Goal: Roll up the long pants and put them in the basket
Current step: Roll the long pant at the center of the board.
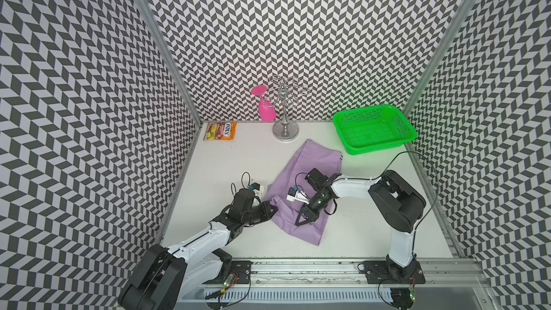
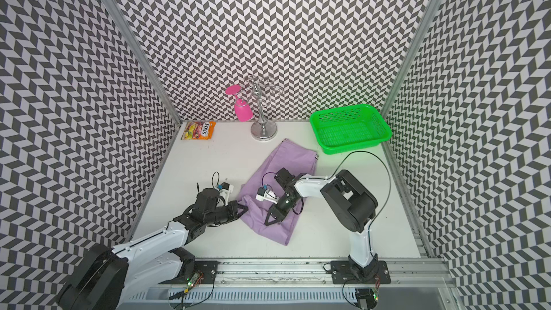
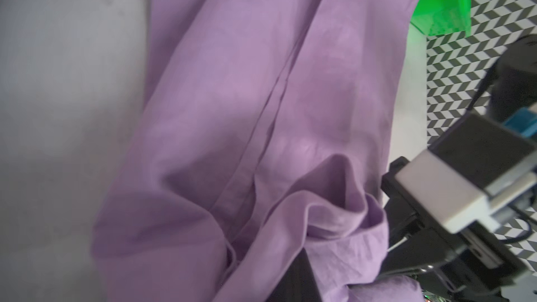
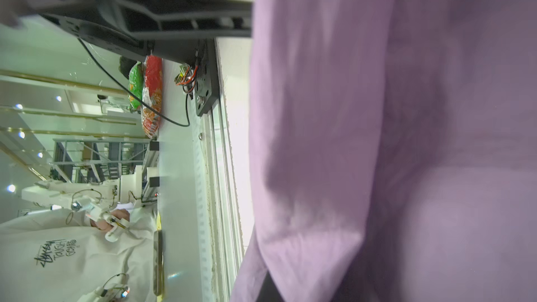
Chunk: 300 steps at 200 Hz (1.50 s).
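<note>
The long pants [image 1: 313,168] [image 2: 286,162] lie across the middle of the desk [image 1: 232,168]. They slant from just in front of the metal stand [image 1: 285,128] at the far edge down toward the front edge. The far end lies flat, with a thin dark strip along the edge nearest the green basket [image 1: 399,141]. The end nearer me is rumpled.

My left gripper [image 1: 273,205] [image 2: 243,207] sits low at the left edge of the cloth. Its jaws are closed on a raised fold there. In my left wrist view the lilac cloth [image 3: 232,97] bunches up and drapes over 1 dark finger [image 3: 293,280], and a long seam runs away from that fold.

My right gripper [image 1: 301,220] [image 2: 269,220] points down onto the pants, just beside my left one and toward the front edge. Both top views show its tips against the cloth. Its jaws are slightly parted, but I cannot tell whether they are pinching anything. My right wrist view is mostly filled by lilac fabric [image 4: 377,111], close and blurred.

The basket sits at the far right corner of the desk, apart from the pants. A snack packet [image 1: 220,130] lies at the far left corner. A pink glass [image 1: 266,111] hangs upside down from the stand.
</note>
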Motion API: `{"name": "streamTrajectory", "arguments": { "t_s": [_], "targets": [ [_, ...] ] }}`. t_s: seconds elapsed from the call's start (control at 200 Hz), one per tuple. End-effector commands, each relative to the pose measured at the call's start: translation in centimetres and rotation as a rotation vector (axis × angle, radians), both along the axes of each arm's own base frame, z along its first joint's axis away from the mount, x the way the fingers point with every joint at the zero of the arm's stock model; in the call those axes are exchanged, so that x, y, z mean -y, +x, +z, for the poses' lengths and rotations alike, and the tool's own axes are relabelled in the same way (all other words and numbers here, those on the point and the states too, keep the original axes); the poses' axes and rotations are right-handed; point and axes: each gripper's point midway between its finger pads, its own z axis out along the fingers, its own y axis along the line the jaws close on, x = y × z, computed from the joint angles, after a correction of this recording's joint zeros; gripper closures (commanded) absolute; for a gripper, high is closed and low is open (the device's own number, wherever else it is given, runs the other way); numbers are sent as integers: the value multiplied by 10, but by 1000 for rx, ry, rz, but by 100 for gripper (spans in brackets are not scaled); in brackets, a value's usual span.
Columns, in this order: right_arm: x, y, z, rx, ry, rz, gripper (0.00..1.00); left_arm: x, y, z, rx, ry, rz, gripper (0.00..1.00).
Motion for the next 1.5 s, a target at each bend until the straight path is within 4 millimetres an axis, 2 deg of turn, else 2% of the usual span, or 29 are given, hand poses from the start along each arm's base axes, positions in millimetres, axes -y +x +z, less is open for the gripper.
{"name": "streamTrajectory", "arguments": {
  "t_s": [0.0,0.07,0.185,0.32,0.406,0.591,0.666,0.711,0.766,0.811,0.886,0.936,1.011,1.132,1.202,1.357,1.422,1.497],
  "targets": [
    [0,11,3,41,-8,-39,78,-3,0,-11,-5,34,-11,100],
    [2,15,6,64,-21,-71,67,-8,-2,-18,-30,55,9,100],
    [6,19,7,94,-34,-105,61,-10,-2,-12,-24,52,16,100],
    [10,25,11,123,-80,-136,61,-15,1,-2,13,61,45,100],
    [10,33,28,176,-77,-168,59,-18,1,-3,22,64,56,100],
    [15,48,80,389,-95,-243,58,-17,-1,-15,-11,74,44,100],
    [16,43,101,451,-82,-254,64,-17,-1,-17,-15,76,42,100],
    [12,31,110,445,-46,-234,74,-18,-1,-18,-14,79,45,100],
    [3,4,117,412,21,-178,90,-19,-1,-18,-13,87,48,100],
    [-5,-19,115,366,62,-133,100,-20,-1,-18,-12,90,49,100],
    [-11,-54,104,252,121,-68,100,-20,0,-19,-15,92,52,100],
    [-7,-59,88,215,109,-86,100,-20,-1,-19,-17,90,52,100],
    [0,-53,68,218,71,-127,100,-20,-1,-19,-16,89,53,100],
    [13,-27,48,245,12,-224,100,-21,-1,-19,-17,93,51,100],
    [23,-12,28,279,-75,-276,100,-21,-1,-17,-16,99,49,100],
    [42,-3,-20,279,-251,-314,100,-18,1,-10,-4,79,48,100],
    [47,1,-28,292,-291,-334,100,-18,2,-10,-5,79,51,100],
    [47,8,-24,323,-298,-352,100,-17,4,-8,-7,74,54,100]
  ]
}}
